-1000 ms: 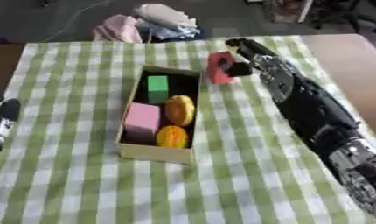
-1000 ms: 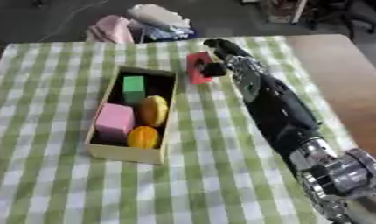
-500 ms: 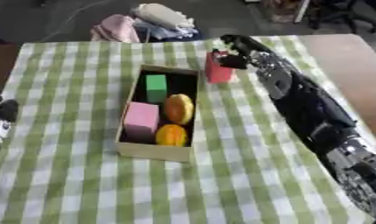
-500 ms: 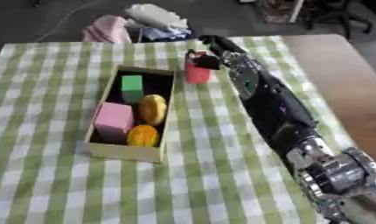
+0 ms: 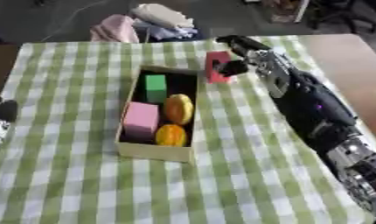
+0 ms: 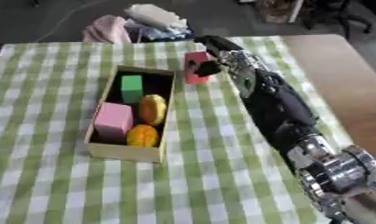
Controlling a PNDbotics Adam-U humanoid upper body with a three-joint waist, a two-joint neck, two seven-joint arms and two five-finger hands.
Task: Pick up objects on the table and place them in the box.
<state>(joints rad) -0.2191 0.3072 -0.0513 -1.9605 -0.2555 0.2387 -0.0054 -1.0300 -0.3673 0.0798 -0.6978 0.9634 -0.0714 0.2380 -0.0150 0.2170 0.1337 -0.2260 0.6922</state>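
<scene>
A red block (image 5: pixel 216 65) rests on the table just beyond the box's far right corner, beside the thumb and fingers of my right hand (image 5: pixel 242 54), whose arm reaches in from the lower right. The tan cardboard box (image 5: pixel 154 151) lies in the middle of the green checked table. It holds a green block (image 5: pixel 154 88), a pink block (image 5: pixel 141 120), a yellow-orange oval piece (image 5: pixel 178 109) and an orange round piece (image 5: pixel 170 134). My left hand (image 5: pixel 1 119) shows only at the left edge, low beside the table.
A heap of pink, white and blue cloth (image 5: pixel 145 25) lies past the table's far edge. A bare brown tabletop (image 5: pixel 348 74) adjoins the checked cloth on the right. Open cloth lies in front of the box and to its left.
My right hand has shifted slightly beside the red block, just beyond the box's far right corner. The box and its contents have stayed put.
</scene>
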